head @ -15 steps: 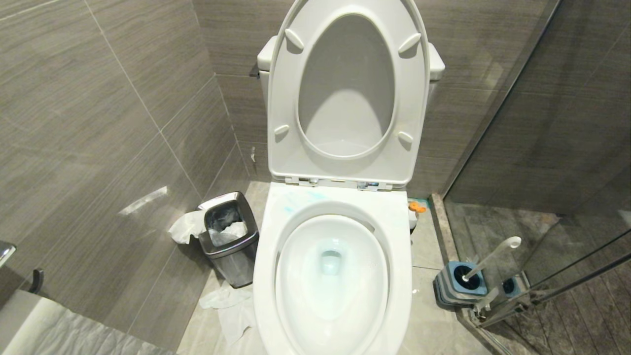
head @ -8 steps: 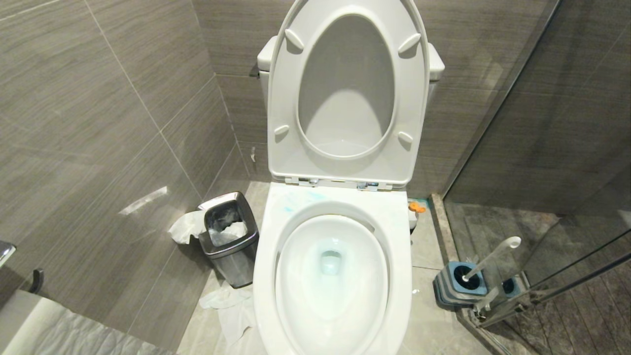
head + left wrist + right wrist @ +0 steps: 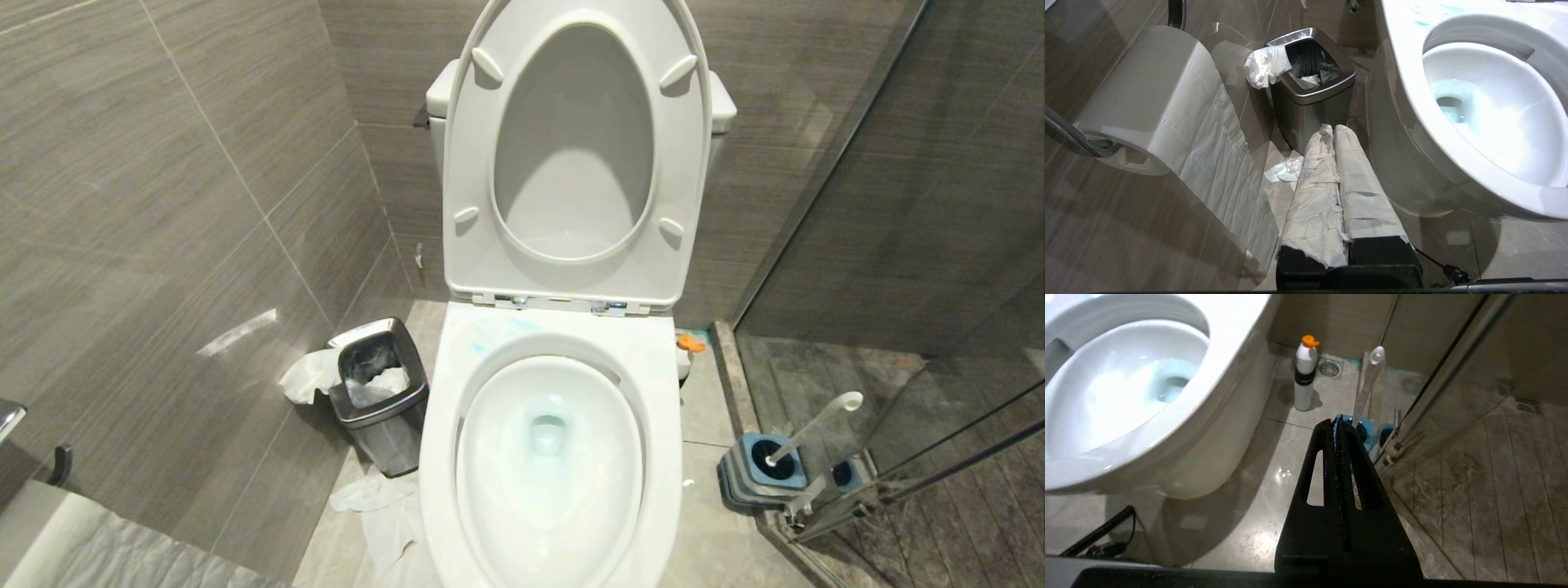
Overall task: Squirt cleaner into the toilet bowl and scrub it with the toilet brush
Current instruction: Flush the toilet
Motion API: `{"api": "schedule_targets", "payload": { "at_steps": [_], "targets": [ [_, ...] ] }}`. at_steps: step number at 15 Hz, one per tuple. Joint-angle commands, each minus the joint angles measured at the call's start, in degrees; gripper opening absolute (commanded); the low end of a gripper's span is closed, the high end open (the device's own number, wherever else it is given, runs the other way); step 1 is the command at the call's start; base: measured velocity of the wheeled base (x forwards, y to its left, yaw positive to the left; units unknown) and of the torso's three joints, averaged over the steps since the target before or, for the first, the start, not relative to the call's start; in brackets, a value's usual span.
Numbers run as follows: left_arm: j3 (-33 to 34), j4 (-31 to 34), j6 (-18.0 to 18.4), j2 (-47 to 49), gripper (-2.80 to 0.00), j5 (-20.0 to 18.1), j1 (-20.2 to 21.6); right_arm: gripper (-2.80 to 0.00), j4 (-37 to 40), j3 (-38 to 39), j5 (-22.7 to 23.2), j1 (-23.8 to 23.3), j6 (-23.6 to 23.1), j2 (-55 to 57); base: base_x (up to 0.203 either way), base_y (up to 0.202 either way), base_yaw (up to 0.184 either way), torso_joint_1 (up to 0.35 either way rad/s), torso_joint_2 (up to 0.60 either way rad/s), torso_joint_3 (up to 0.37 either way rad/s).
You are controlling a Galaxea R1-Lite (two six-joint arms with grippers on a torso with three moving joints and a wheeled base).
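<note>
The white toilet bowl [image 3: 437,425] fills the middle of the head view, seat and lid raised, with pale blue water at the bottom and blue smears on the back rim. The cleaner [image 3: 1305,375], a white bottle with an orange top, stands on the floor beside the bowl's right side; only its orange top [image 3: 690,343] shows in the head view. The toilet brush [image 3: 816,423] stands in its blue-and-grey holder [image 3: 747,482] by the glass. My left gripper [image 3: 1333,128], wrapped in white paper, is shut and empty beside the bowl [image 3: 1400,81]. My right gripper [image 3: 1337,421] is shut and empty, short of the brush [image 3: 1370,375].
A square steel bin [image 3: 380,392] with tissue hanging over its rim stands left of the toilet, and crumpled tissue [image 3: 380,510] lies on the floor. A toilet paper roll [image 3: 1147,102] hangs on the left wall. A glass shower door [image 3: 898,327] bounds the right side.
</note>
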State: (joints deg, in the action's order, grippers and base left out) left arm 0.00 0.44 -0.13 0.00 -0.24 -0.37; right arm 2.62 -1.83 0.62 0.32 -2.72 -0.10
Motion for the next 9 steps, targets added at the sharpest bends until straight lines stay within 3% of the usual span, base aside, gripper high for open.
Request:
{"api": "schedule_targets", "payload": {
  "at_steps": [1, 9],
  "targets": [
    [0.1, 0.0, 0.0, 0.0, -2.80, 0.0, 0.0, -2.80, -1.9, 1.4, -0.4, 0.0, 0.1, 0.1, 0.000, 0.000, 0.000, 0.000, 0.00, 0.000],
    [0.0, 0.0, 0.2, 0.0, -2.80, 0.0, 0.0, -2.80, -1.6, 1.3, -0.4, 0.0, 0.4, 0.1, 0.000, 0.000, 0.000, 0.000, 0.00, 0.000]
  ]
}}
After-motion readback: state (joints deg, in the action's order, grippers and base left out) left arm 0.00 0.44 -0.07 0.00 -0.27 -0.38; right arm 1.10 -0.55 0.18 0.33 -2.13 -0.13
